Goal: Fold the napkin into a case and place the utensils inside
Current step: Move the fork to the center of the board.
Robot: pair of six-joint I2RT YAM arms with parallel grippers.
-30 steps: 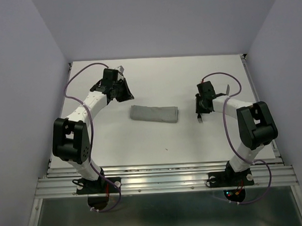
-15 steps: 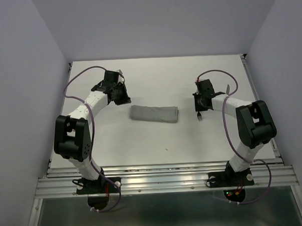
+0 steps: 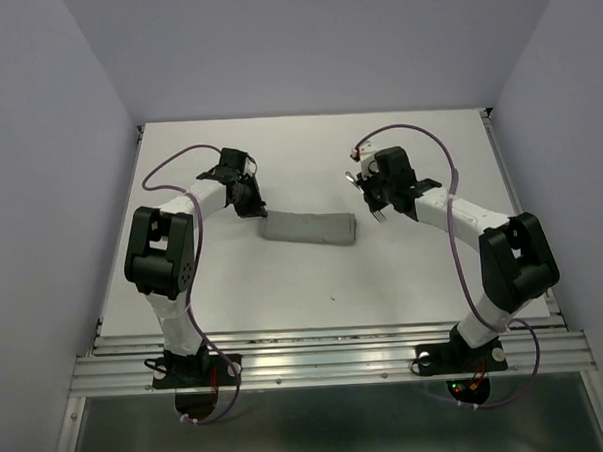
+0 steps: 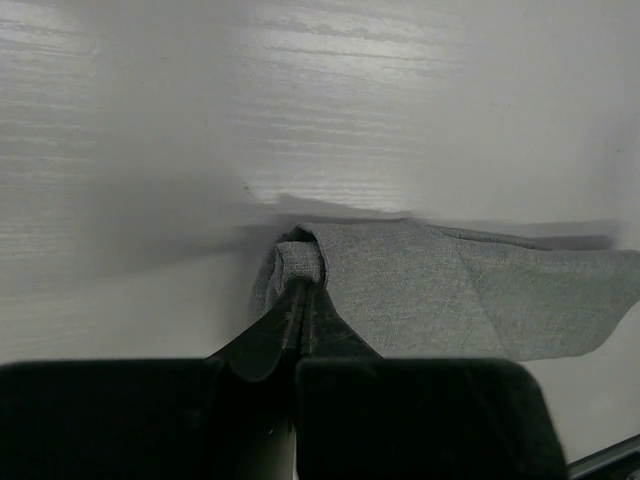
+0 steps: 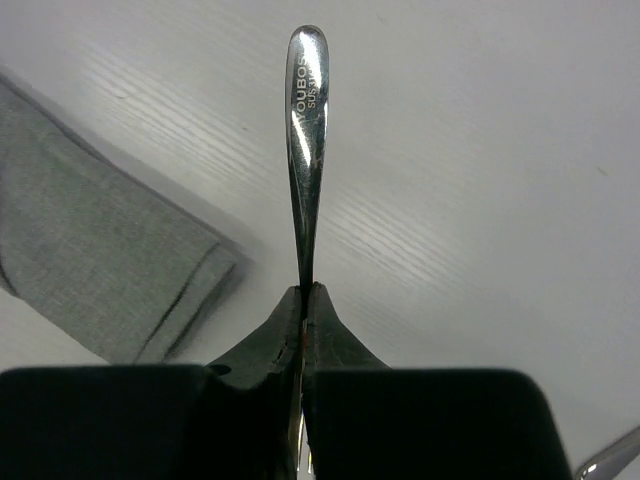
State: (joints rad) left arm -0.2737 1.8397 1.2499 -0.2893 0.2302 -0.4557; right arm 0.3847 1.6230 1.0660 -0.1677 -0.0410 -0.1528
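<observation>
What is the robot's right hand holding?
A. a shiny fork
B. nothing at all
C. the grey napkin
A: the right gripper is shut on the fork, whose silver handle sticks out from between the closed fingers.

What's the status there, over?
Left claw shut, pressing on the folded napkin at one end. Right claw shut on the fork, beside the napkin's other end. Nothing between fork and napkin.
</observation>
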